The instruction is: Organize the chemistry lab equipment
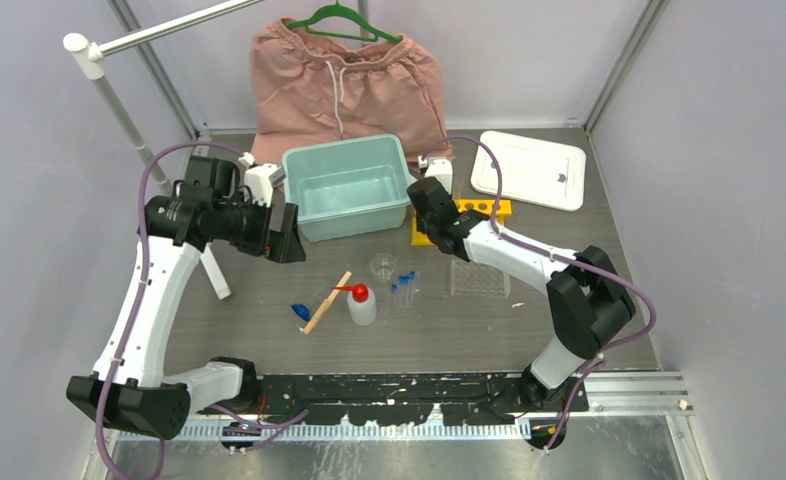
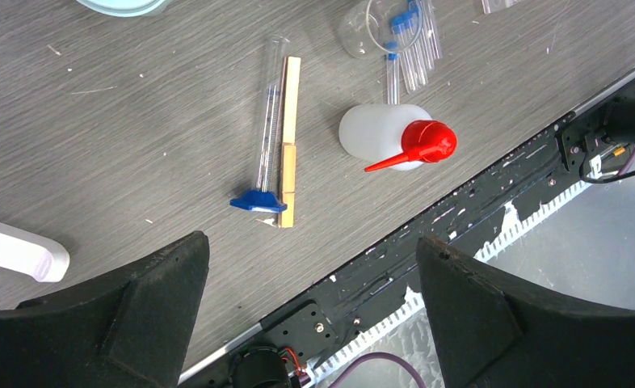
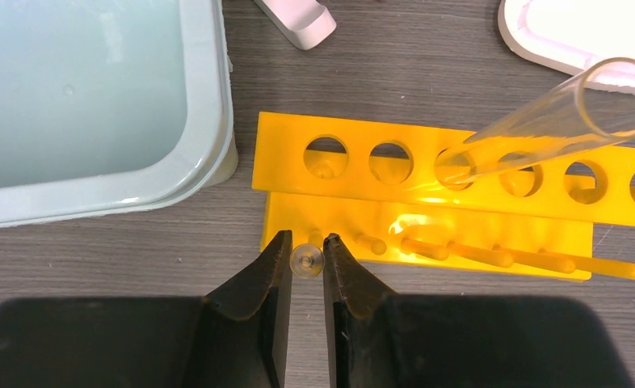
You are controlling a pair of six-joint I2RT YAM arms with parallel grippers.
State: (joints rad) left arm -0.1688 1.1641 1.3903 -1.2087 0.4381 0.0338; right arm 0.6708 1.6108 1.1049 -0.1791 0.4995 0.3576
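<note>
My right gripper [image 3: 306,260] is shut on a small clear tube [image 3: 307,261], seen end-on between its fingertips. It hangs at the near left corner of the yellow tube rack [image 3: 355,222] [image 1: 489,210]. Another clear tube [image 3: 540,121] leans in the rack's third hole. My left gripper [image 2: 310,250] [image 1: 284,240] stands open and empty above the table's left side. Below it lie a wooden stick [image 2: 288,137], a clear tube with a small blue piece [image 2: 258,200], a white red-nozzled squeeze bottle [image 2: 383,133], a tiny beaker [image 2: 363,28] and blue-capped tubes [image 2: 411,40]. A clear rack [image 1: 479,278] lies to the right.
A teal bin [image 1: 347,185] stands left of the yellow rack, close to my right gripper. Its white lid [image 1: 527,168] lies at the back right. Pink shorts [image 1: 344,85] hang behind. A white pole leg [image 1: 214,270] rests under the left arm.
</note>
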